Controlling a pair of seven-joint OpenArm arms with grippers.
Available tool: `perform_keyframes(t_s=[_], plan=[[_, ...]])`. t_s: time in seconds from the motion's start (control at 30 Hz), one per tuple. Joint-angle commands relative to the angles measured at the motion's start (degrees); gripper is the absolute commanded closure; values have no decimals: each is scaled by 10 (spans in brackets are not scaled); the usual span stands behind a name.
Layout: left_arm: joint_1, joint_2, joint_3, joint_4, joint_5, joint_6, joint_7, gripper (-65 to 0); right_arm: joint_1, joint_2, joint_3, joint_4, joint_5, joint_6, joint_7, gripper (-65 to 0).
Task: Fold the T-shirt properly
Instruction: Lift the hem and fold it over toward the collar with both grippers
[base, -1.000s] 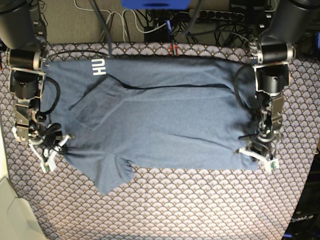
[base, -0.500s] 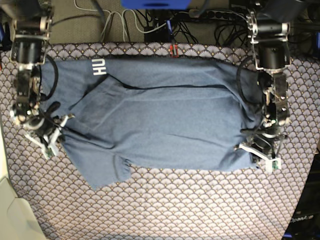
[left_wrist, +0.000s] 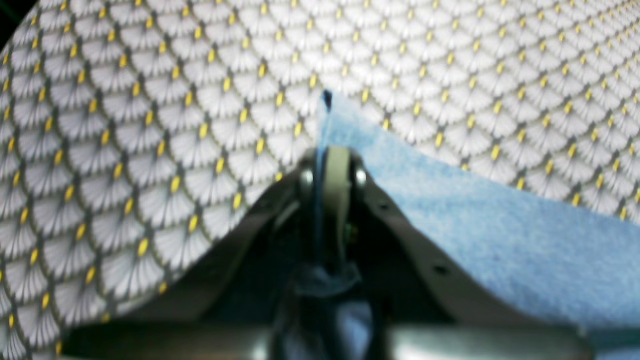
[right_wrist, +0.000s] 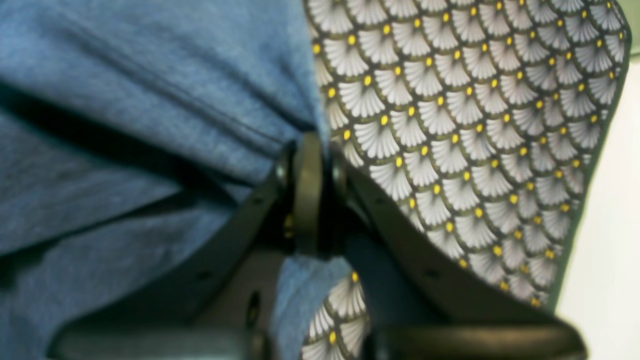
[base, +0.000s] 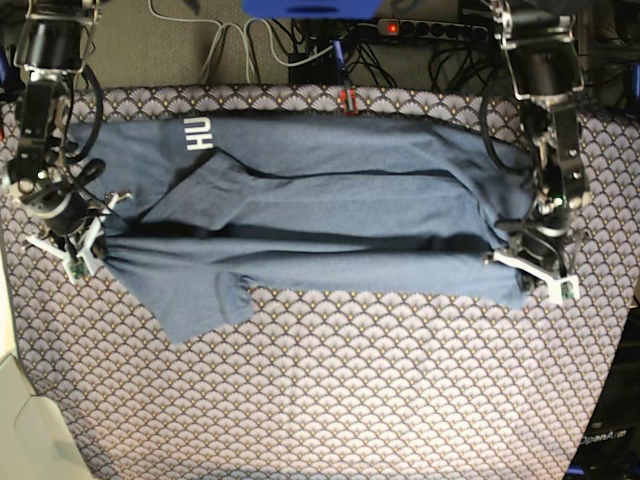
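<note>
The slate-blue T-shirt (base: 320, 215) lies spread across the fan-patterned table covering (base: 330, 400), with white letters near its far left corner and a sleeve hanging at the near left. Its near edge is lifted into a taut fold between both grippers. My left gripper (base: 537, 268), on the right of the base view, is shut on the shirt's edge; the left wrist view shows blue cloth (left_wrist: 500, 240) pinched between the closed fingers (left_wrist: 336, 170). My right gripper (base: 78, 250), on the left of the base view, is shut on the shirt's left edge (right_wrist: 150, 125), its fingers (right_wrist: 307, 190) closed.
Cables and a power strip (base: 420, 35) lie behind the table's far edge. A pale surface (base: 20, 430) borders the covering at the near left. A dark box (base: 605, 440) stands at the near right corner.
Both grippers have risen and moved toward the far side, carrying the shirt's near edge up and inward; the shirt now looks narrower, with a dark fold line across its middle.
</note>
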Motion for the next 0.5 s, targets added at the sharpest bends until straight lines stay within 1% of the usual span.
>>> perform_keyframes(t_s=[0.0,0.07,0.2,0.33,0.37,0.43,0.47], plan=[[-5,-7,-2,22,-2,2,-9,-9,-3,12,4,24,5,-3,12,0],[7,-3,-3,46,-7,1,11,-9,-23,12,4,45,5,-3,12,0],[35,1,-45,105,-56,0,55,-8,-60,12,6,83,5,-3,12,0],[37,-1,-73,121,-74,-1,101,-8,-76,8,38,96,5,-2,14,0],[41,-1,-79,122,-74,-1,106,-8,-76,8,43,97,5,7,13,0],[48,-1,-84,127,-74,-1,110,-8,-83,8,63,97,5,43,13,0],[53,-1,-84,128,-74,-1,110,-8,-84,7,75,96,5,53,13,0]])
